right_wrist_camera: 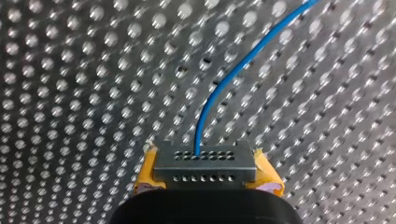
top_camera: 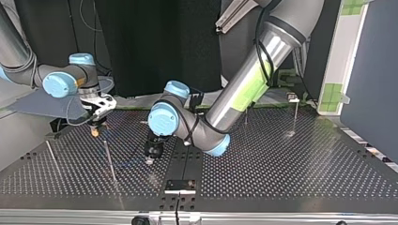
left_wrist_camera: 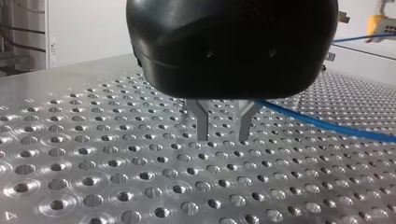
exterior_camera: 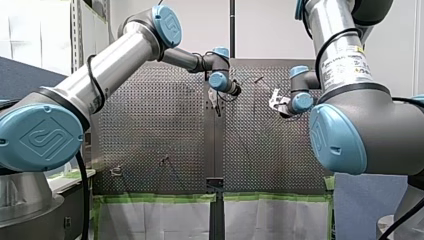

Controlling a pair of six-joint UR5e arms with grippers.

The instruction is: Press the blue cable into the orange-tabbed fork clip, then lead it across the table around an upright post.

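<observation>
The blue cable (right_wrist_camera: 224, 79) comes out of a grey perforated block held between the yellow pads of my right gripper (right_wrist_camera: 205, 173), which is shut on it. From there it runs ahead over the perforated table (right_wrist_camera: 70, 93). In the left wrist view the blue cable (left_wrist_camera: 327, 125) lies low over the plate, starting just behind one metal finger. My left gripper (left_wrist_camera: 223, 137) hovers just above the plate, open, with nothing between its fingers. Far off in that view I see the yellow-padded right gripper (left_wrist_camera: 379, 25). In the top view my left gripper (top_camera: 152, 151) stands near the middle and my right gripper (top_camera: 97, 123) at the left. I cannot make out the orange-tabbed clip.
Thin upright posts stand on the table in the top view: one (top_camera: 52, 158) at the left, one (top_camera: 110, 164) near my left gripper, one (top_camera: 295, 117) at the far right. A small black bracket (top_camera: 180, 185) sits at the near edge.
</observation>
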